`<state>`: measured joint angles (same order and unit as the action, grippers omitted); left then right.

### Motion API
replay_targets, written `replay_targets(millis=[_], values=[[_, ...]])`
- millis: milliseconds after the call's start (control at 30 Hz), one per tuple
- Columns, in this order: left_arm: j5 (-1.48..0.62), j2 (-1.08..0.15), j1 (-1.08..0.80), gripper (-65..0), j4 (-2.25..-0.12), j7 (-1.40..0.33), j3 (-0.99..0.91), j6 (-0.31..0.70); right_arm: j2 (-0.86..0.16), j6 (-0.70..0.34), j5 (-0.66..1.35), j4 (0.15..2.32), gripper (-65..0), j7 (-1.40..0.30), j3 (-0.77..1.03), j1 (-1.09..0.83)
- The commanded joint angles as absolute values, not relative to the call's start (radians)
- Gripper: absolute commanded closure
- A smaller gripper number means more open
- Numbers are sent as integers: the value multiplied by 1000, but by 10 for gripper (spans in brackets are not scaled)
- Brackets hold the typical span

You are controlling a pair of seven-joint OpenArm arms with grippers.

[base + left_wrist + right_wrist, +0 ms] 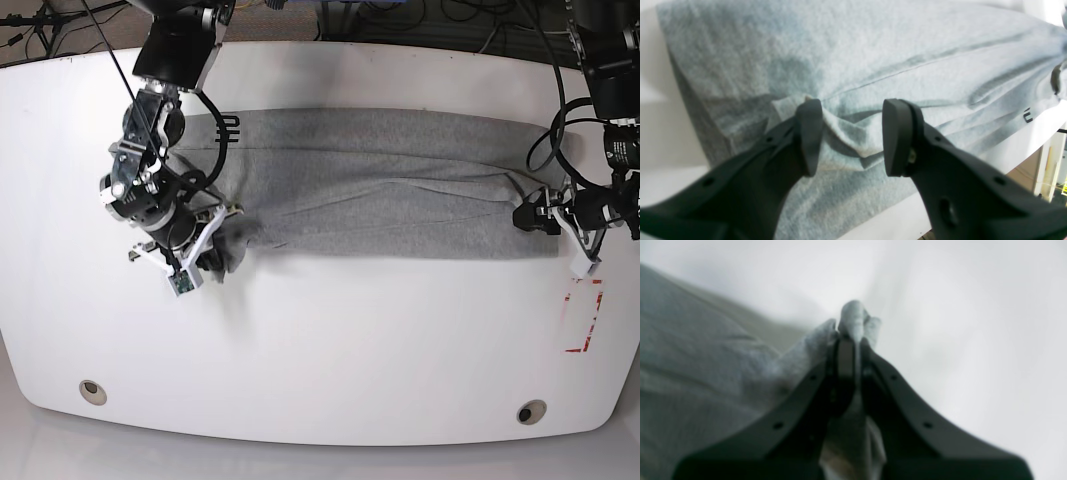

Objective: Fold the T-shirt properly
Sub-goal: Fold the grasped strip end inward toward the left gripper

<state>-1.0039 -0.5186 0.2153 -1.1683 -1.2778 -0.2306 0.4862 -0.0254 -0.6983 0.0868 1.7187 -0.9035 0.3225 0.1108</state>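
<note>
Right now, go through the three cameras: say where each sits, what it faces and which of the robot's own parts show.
Left wrist: rides behind the left gripper, facing along the T-shirt; both dark fingers show, parted over a fabric ridge.
Right wrist: behind the right gripper, facing the white table; its fingers are shut on bunched grey cloth.
Base: overhead, looking down on the table, both arms at the shirt's ends.
Shared: all three show the T-shirt.

A white table [330, 340] with rounded corners fills the view; black cables [420, 25] lie on the dark floor beyond its far edge.
</note>
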Motion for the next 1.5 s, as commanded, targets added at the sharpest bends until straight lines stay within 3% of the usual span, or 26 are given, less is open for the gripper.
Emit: replay_targets(millis=[0,567,1033,1133,1467], values=[[-1023,-538,228,-275,-1185,-1262,-236,487,-28,-698,130,1802,-2,-905,323,87],[-1021,-535,206,-275,-1182,-1250,-229,484,-33,-698,364,2014,-13,-997,323,-166],[-967,-535,194,-275,-1182,-1231,-229,489,-33,-698,404,2017,-317,-995,323,-257],[-970,-535,173,-276,-1184,-1231,-229,490,-33,-698,395,2017,-344,-993,328,-249],[-972,-538,124,-276,-1190,-1231,-234,492,-73,-698,400,2018,-344,-992,331,-231]])
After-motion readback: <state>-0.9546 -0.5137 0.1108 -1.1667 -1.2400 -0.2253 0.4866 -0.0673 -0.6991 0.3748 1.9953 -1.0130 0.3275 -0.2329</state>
